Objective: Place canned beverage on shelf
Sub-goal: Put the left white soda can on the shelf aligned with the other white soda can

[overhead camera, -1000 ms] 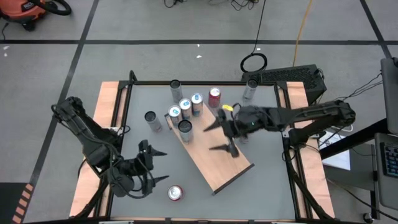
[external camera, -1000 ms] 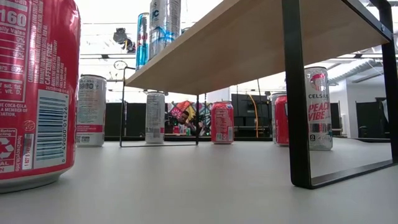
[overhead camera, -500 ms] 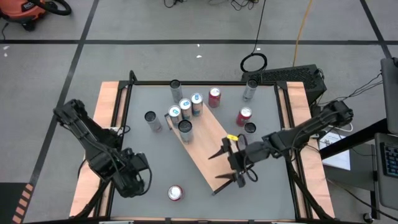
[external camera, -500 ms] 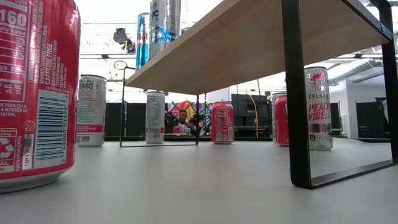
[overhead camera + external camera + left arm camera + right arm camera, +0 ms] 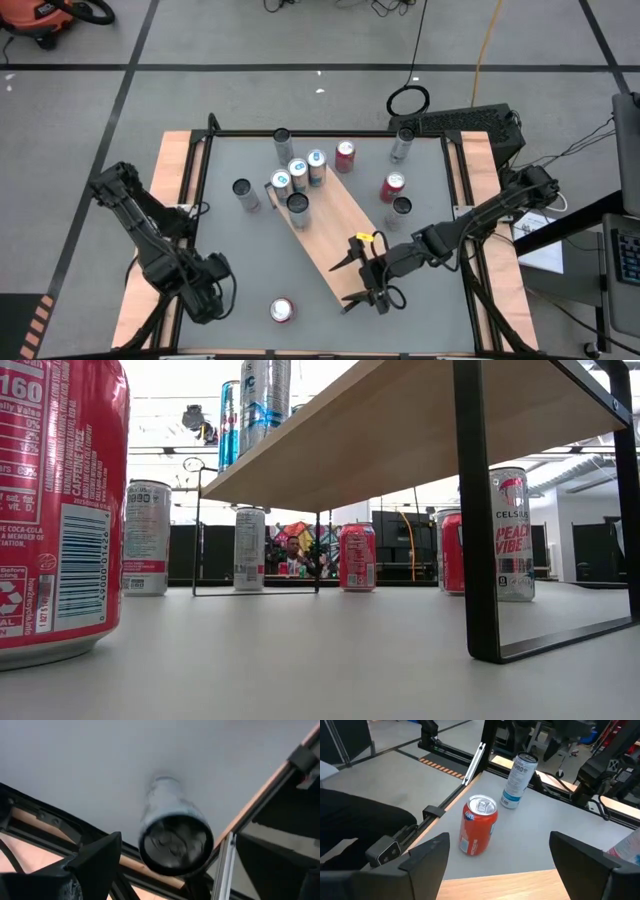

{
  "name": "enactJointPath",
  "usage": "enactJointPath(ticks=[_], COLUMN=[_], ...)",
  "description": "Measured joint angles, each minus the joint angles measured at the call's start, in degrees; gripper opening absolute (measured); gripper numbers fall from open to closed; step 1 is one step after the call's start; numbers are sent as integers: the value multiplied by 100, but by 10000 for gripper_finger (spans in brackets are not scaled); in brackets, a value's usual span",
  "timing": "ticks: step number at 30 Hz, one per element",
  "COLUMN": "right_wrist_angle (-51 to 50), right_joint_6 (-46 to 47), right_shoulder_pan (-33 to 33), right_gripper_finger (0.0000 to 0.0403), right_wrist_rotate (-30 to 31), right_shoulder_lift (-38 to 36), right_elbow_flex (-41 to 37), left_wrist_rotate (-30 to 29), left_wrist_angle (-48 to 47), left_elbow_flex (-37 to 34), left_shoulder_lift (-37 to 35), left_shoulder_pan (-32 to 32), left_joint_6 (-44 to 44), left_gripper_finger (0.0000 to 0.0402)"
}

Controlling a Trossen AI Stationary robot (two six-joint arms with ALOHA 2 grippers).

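**Both pincers open, red can off the shelf**

The right pincer (image 5: 362, 283) hangs open over the shelf's (image 5: 335, 245) near end. The red can (image 5: 282, 311) stands on the surface just beside that end; the left pincer (image 5: 207, 290), open, sits beyond it.

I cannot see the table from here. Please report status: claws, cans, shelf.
Right claw open, empty, over shelf near end. Left claw open, empty, at table's near-left. Four cans on shelf's far end. Red can loose, nothing blocking it.

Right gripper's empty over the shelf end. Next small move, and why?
Probably advance the right gripper toward the red can: its jaws stand open and empty, and that can stands upright on the table, off the shelf, straight ahead.
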Motion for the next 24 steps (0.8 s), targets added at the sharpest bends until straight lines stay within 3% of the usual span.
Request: enactJointPath(ticks=[16,24], right_wrist_angle=[358,476], right_joint_6=[-236,-253], right_shoulder_pan=[-2,-2], right_gripper_finger=[315,315], right_wrist_rotate=[-11,-9], right_shoulder_lift=[9,9], right_elbow_flex=[0,0], left_wrist_rotate=[-392,-196], left_wrist_angle=[112,113], left_elbow_flex=[-282,-284], left_shoulder_lift=[105,555], left_shoulder_pan=[-333,-333], left_joint_6=[-611,-398], left_gripper_finger=[382,381])
